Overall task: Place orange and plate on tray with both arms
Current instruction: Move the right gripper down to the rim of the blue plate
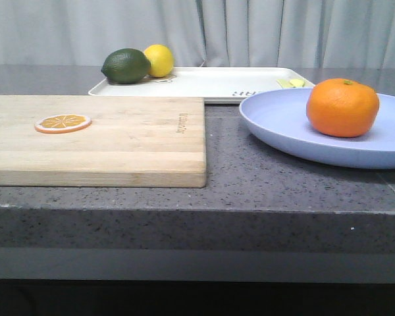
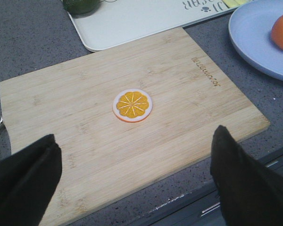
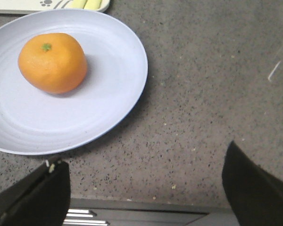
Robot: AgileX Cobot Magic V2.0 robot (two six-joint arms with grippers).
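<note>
Grey speckled worktop (image 1: 250, 178). Orange (image 1: 342, 107) sits on plate (image 1: 283, 122), tray (image 1: 217, 84) just behind. My right pincer (image 3: 146, 188), fingers apart, empty, hovers beside the plate, nearer than my left pincer (image 2: 137, 174), also apart, over the cutting board (image 2: 85, 141).

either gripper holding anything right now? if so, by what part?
Nothing is held. The left gripper is open above the cutting board; the right gripper is open over bare counter beside the plate, where the orange sits.
</note>
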